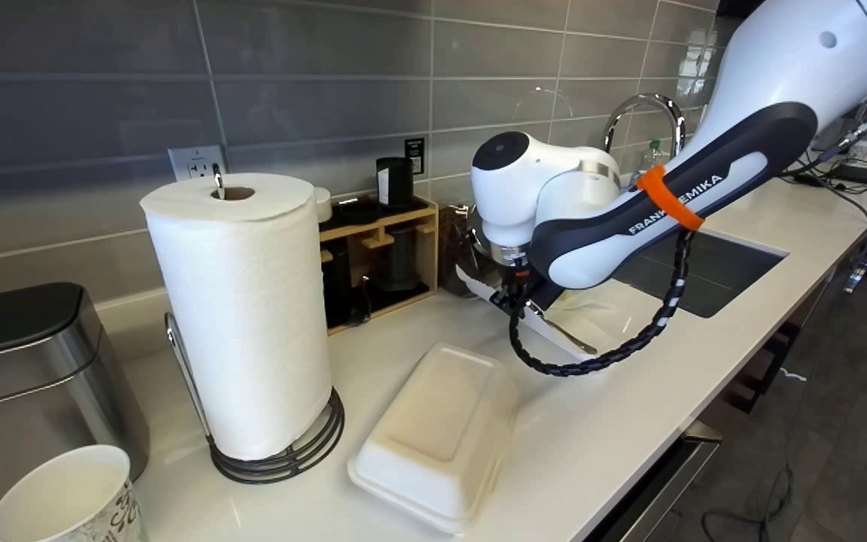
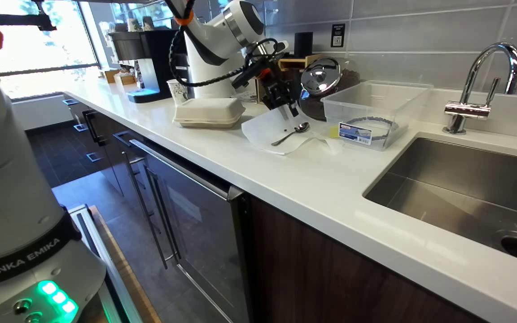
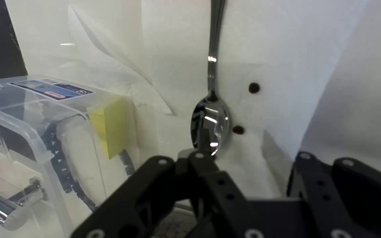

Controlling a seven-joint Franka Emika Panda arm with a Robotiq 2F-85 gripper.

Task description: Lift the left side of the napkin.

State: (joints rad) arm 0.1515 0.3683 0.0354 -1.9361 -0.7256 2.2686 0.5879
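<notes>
The napkin is a thin white sheet [image 2: 260, 131] on the counter, with curled edges. In an exterior view its back edge [image 1: 473, 284] stands tilted up off the counter. In the wrist view the napkin [image 3: 293, 66] fills the middle. A metal spoon [image 3: 211, 120] and two small dark red spots lie on it; the spoon also shows in an exterior view [image 2: 302, 127]. My gripper [image 3: 251, 157] is low over the napkin with its fingers spread apart. The left finger overlaps the spoon's bowl in the wrist view; the right fingertip is hidden. The gripper [image 2: 291, 107] is at the napkin's back edge.
A clear plastic bin [image 2: 377, 105] stands close beside the napkin. A white lidded takeout box [image 1: 433, 421] and a tall paper-towel roll [image 1: 238, 324] are on the counter. A shiny round lid [image 2: 321, 75] is behind the gripper. The sink [image 2: 469, 193] is farther along.
</notes>
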